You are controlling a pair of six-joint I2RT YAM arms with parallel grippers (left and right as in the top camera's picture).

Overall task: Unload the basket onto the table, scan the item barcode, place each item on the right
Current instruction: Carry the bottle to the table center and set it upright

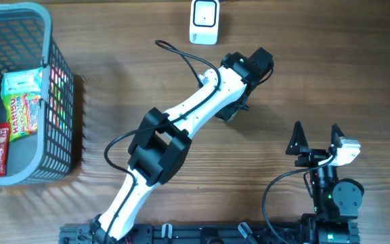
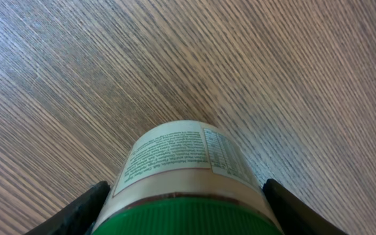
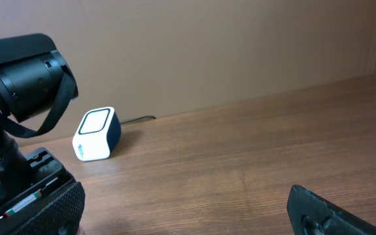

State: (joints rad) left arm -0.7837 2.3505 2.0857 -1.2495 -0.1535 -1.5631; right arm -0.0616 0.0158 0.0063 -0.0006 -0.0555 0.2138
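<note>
Jar (image 2: 175, 156), green-lidded and paper-labelled, sits between the left claw (image 2: 187, 196) fingers, at 5 o'clock from the scanner (image 1: 204, 20); whether it is clamped or merely flanked, I cannot tell. It is likely rigid, smooth and light, best held by the lid. Right claw (image 1: 315, 135) gapes wide, empty.

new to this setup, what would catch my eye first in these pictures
The green-lidded jar with a printed label, between the fingers of the left gripper, takes up the bottom middle of the left wrist view. Overhead, the white scanner sits at the far edge of the table, and the grey basket of snack packets far left.
</note>
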